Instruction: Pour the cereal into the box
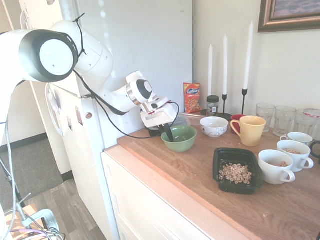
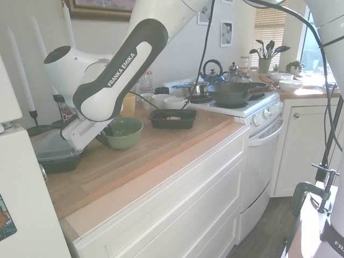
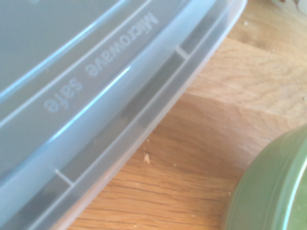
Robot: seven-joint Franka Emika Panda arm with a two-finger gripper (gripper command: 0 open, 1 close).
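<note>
- Cereal (image 1: pixel 235 173) lies in the black box (image 1: pixel 221 158) on the wooden counter (image 1: pixel 280 210), near white cups (image 1: pixel 275 166).
- Gripper (image 1: pixel 167 133) fingers are closed on the green bowl's (image 1: pixel 179 138) rim.
- Second exterior view alone shows a lidded black container (image 2: pixel 54 153) beside the bowl.
- Wrist view reads "Microwave safe" on its clear lid (image 3: pixel 86 76).

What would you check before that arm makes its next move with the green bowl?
1. Cereal lying in the black tray: ok.
2. Green bowl upright, not tipped: ok.
3. Fingers closed at the bowl's rim: ok.
4. Bowl fully emptied: cannot tell, the fingers hide part of the inside.
5. Gap between the bowl and the clear-lidded container: ok.
</note>
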